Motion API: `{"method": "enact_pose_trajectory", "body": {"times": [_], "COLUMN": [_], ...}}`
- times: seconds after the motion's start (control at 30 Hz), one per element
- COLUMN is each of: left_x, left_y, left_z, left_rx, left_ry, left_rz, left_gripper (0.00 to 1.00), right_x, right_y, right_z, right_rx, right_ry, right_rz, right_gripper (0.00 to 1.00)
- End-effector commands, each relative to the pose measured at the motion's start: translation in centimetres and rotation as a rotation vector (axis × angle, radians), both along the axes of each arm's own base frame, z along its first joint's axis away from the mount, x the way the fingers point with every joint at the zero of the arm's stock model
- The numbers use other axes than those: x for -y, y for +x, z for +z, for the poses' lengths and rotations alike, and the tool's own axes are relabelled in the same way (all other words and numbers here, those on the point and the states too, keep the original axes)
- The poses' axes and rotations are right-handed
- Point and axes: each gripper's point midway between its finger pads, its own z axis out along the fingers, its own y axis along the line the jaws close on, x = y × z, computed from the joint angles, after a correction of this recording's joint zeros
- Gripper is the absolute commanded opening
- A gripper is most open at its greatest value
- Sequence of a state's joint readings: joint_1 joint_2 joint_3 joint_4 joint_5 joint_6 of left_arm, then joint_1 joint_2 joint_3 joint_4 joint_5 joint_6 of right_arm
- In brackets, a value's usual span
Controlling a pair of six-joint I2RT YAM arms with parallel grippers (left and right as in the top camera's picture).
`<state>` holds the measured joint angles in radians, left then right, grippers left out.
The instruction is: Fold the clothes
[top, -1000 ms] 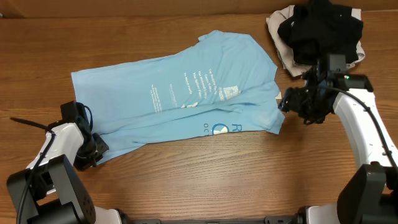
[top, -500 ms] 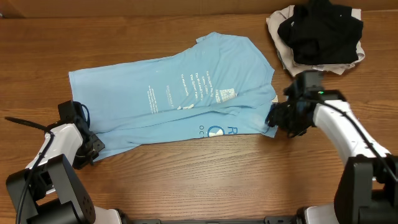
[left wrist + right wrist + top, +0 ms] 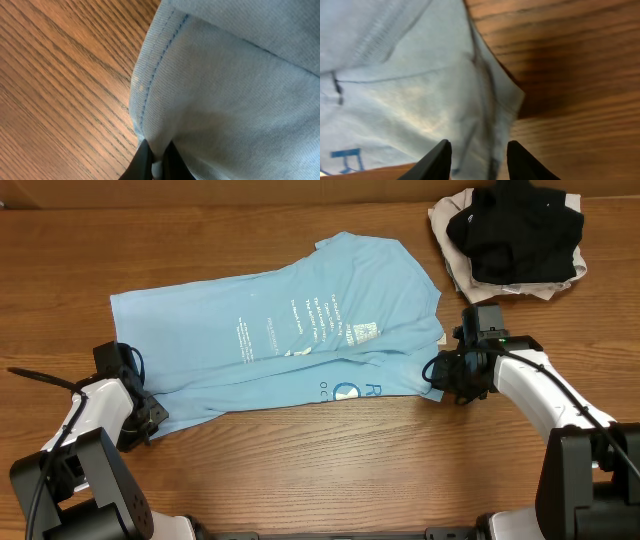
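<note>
The clothes, a light sky-blue T-shirt (image 3: pixel 280 330) with white lettering, lie spread across the middle of the wooden table. My left gripper (image 3: pixel 153 416) sits at the shirt's near-left corner. In the left wrist view that gripper (image 3: pixel 156 161) is shut on a fold of the blue fabric (image 3: pixel 225 100). My right gripper (image 3: pixel 437 376) is at the shirt's near-right corner. In the right wrist view its jaws (image 3: pixel 479 146) stand apart, with the wrinkled corner of the shirt (image 3: pixel 410 90) lying between them.
A pile made of a black garment (image 3: pixel 515 230) on a cream one (image 3: pixel 452 270) lies at the back right, close behind the right arm. A black cable tie (image 3: pixel 40 378) sticks out at the left. Bare wood (image 3: pixel 330 470) runs along the front.
The right gripper has moved left and toward the front onto the shirt's near-right corner, and its jaws have narrowed. The shirt shifted slightly left. The left gripper kept its hold.
</note>
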<state>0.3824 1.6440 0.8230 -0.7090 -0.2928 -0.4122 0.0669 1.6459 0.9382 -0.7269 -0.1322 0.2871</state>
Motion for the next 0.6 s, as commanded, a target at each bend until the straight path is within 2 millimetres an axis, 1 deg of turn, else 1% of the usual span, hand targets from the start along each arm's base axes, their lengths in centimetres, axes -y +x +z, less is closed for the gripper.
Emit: {"method": "enact_pose_trajectory", "body": {"times": [0.0, 0.03, 0.17, 0.23, 0.3, 0.33, 0.43, 0.57], "left_x": [-0.5, -0.5, -0.6, -0.9, -1.3, -1.5, -2.2, -3.0], "left_y": [-0.9, -0.9, -0.9, -1.1, -1.2, -1.3, -1.5, -1.1], "left_z": [-0.5, -0.5, -0.5, -0.4, -0.2, -0.1, 0.2, 0.5], "left_rx": [-0.029, -0.029, -0.033, -0.04, -0.049, -0.054, -0.066, -0.054], "left_ry": [0.023, 0.023, 0.03, 0.045, 0.068, 0.081, 0.125, 0.171], "left_rz": [0.025, 0.025, 0.026, 0.026, 0.027, 0.027, 0.03, 0.033], "left_gripper": [0.04, 0.04, 0.05, 0.04, 0.04, 0.04, 0.04, 0.04], "right_x": [-1.0, -0.9, -0.6, -0.4, -0.2, 0.1, 0.9, 2.7], "right_y": [-0.3, -0.3, -0.2, -0.2, -0.2, -0.2, -0.2, 0.1], "right_z": [-0.5, -0.5, -0.6, -0.6, -0.7, -0.7, -0.6, 0.3], "right_rx": [-0.001, 0.0, 0.004, 0.004, 0.003, 0.003, -0.002, -0.017], "right_ry": [0.049, 0.045, 0.029, 0.019, 0.005, -0.006, -0.015, -0.017], "right_rz": [0.011, 0.009, 0.003, 0.002, -0.002, -0.006, -0.044, -0.096], "right_gripper": [0.35, 0.33, 0.18, 0.14, 0.06, 0.04, 0.04, 0.04]}}
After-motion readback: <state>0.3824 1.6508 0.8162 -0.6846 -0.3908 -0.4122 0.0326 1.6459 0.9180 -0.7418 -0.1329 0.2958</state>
